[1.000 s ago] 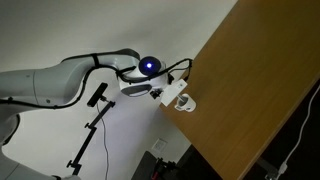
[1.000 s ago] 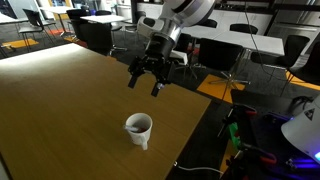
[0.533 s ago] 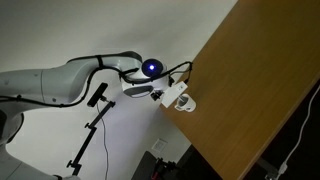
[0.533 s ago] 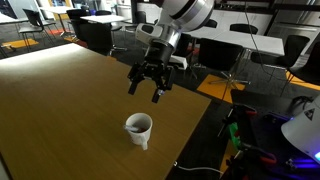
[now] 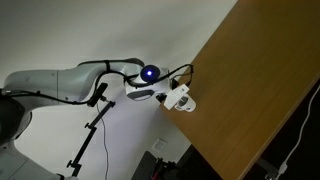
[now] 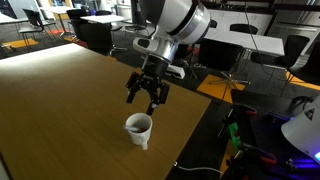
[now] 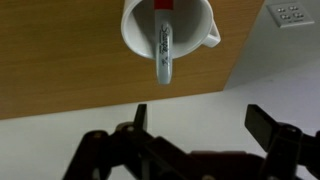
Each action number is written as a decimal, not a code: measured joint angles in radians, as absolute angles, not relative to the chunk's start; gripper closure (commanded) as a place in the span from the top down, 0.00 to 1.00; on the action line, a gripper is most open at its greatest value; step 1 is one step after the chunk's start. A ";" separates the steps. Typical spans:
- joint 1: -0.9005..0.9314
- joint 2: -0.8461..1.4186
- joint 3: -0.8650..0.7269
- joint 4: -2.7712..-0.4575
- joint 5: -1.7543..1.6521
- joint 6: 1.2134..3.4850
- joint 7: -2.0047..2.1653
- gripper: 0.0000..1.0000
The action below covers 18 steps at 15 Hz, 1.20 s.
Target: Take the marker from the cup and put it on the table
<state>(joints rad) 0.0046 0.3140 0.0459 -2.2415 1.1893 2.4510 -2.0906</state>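
Currently the end effector (image 6: 147,94) is hovering above the surface (image 6: 60,100), jaws spread wide and gripping nothing. In the wrist view both jaws are showing as dark shapes at the bottom edge, well apart, with only pale wall between them.

The cup (image 6: 139,127) is standing upright on the surface just below the end effector, near the surface's edge. It is not touching the jaws. In the wrist view the cup is sitting ahead of the jaws, closer to the one on the view's left, handle pointing to the view's right.

The marker (image 7: 164,48) is sitting inside the cup. Its red end is lying deep in the cup and its paler barrel is leaning out over the rim toward the end effector. The jaws are not touching it. In the exterior view showing the cup, the marker's pale barrel is just visible at the rim.

The arm (image 5: 70,82) is reaching in from off the surface. The end effector is hanging close to the board's edge in both exterior views.
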 measured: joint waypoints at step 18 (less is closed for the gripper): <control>0.038 0.445 0.121 -2.217 1.456 2.663 -2.249 0.90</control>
